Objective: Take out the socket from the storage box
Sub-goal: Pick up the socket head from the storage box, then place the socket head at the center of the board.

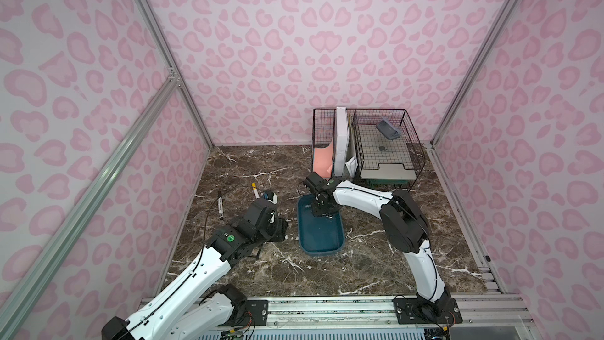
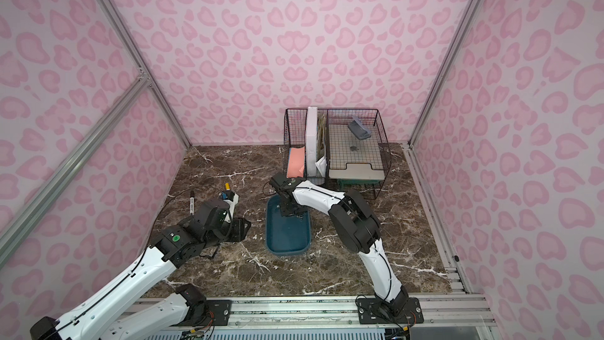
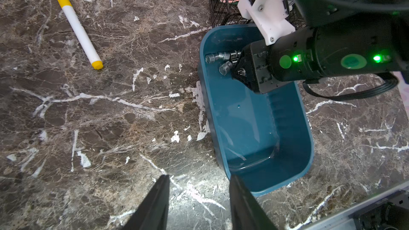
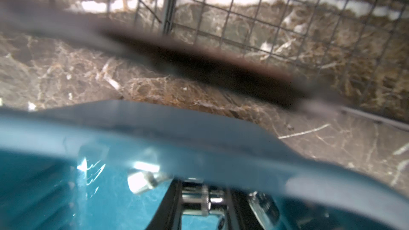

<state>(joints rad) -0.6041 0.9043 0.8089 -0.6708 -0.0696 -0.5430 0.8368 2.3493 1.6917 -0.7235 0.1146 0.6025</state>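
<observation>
The dark teal, shallow plastic storage box point(image 1: 323, 237) point(image 3: 243, 129) with rounded corners lies on the brown marble-pattern table point(image 1: 261, 273), between the two arms. Its far end is close in front of the black wire-mesh organiser point(image 1: 413, 135). Several chrome metal sockets point(image 3: 212, 58) lie together at this far end, inside the box, on its floor.

The right gripper point(image 1: 323, 212) point(image 3: 238, 68) points down into the box at the same end. The right wrist view is blurred. There one chrome socket point(image 4: 202, 198) with a knurled band fills the gap between the two black fingers point(image 4: 172, 206), and both seem to press on it. This socket is low in the box, below the rim.

The left gripper point(image 3: 199, 195) hangs over the table just beside the near corner of the box. Its fingers stand apart and hold nothing.

A white marker point(image 3: 77, 27) with a yellow cap and a black marker point(image 1: 220, 206) lie on the table to the left of the box, apart from it.
</observation>
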